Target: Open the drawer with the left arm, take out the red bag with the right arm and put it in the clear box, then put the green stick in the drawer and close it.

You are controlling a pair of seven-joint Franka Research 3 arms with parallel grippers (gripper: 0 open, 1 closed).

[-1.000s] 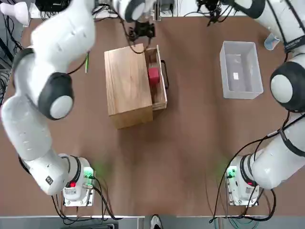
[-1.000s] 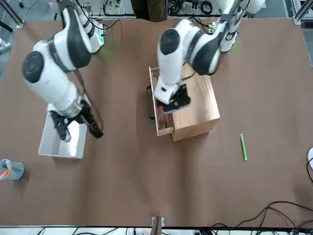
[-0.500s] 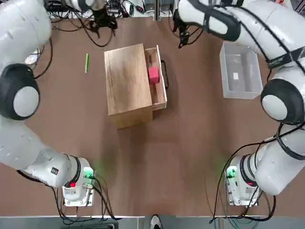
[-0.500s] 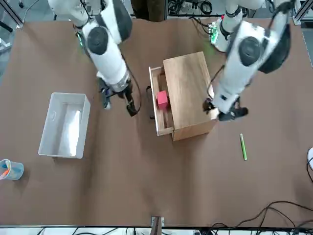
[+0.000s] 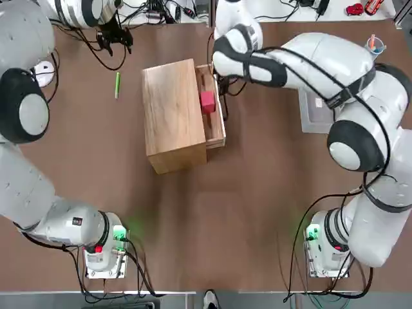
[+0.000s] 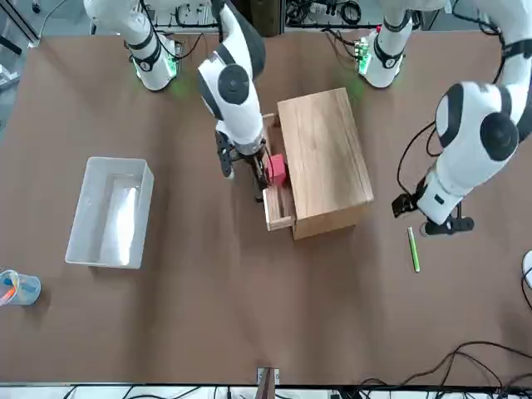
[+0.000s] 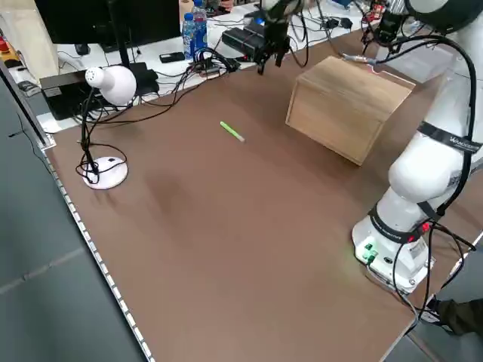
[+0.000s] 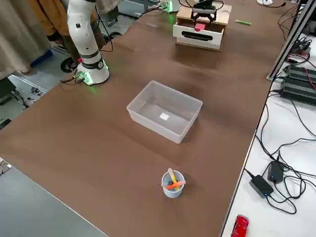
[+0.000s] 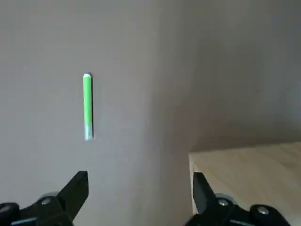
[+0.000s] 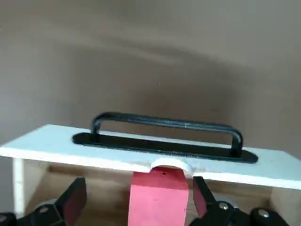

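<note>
One red bag (image 10: 158, 200): lay inside drawer (image 10: 51, 141), near its front | right gripper (image 10: 141, 182): nearer, hung wide over drawer, fingers either side of bag, probably needed straight lowering | left gripper (image 9: 144, 180): hung wide, beyond drawer's back
</note>
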